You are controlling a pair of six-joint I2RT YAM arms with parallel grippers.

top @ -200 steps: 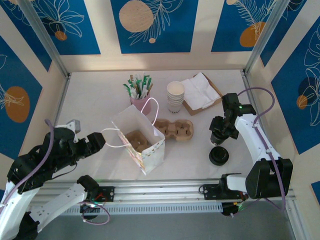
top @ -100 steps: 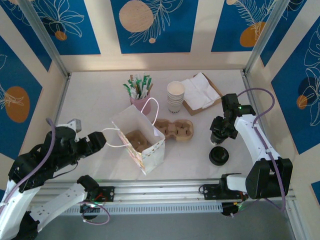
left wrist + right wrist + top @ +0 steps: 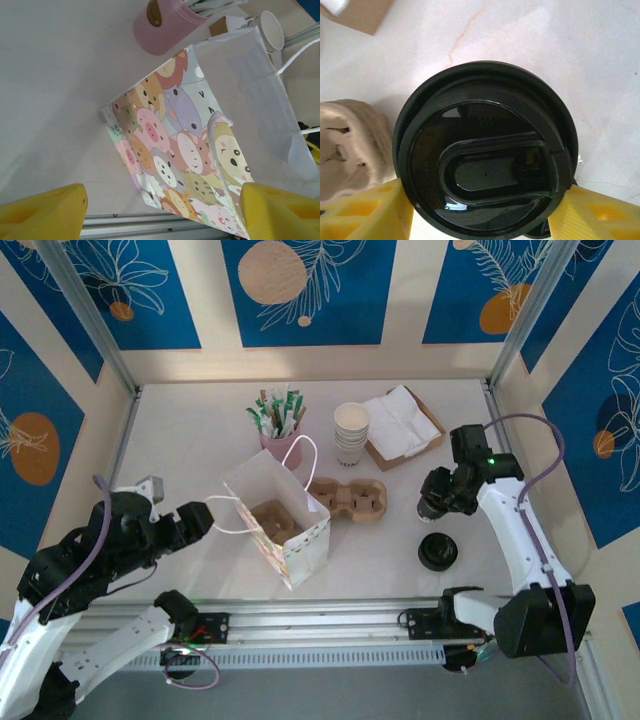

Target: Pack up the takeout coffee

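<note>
From above: the left tool (image 3: 196, 519) hangs with jaws apart, just beside the paper bag (image 3: 290, 535) standing open on the surface (image 3: 200, 450). The right tool (image 3: 436, 506) hovers near the cup carrier (image 3: 350, 499). Left wrist: yellow fingers (image 3: 42, 212) spread wide, the cartoon-print bag ahead. Right wrist: the right tool is clamped on a cup with a black lid (image 3: 485, 150).

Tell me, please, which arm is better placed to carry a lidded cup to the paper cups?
Right. The right gripper grips a lidded cup near the cup stack; the left gripper stands open at the paper bag, farther off.
</note>
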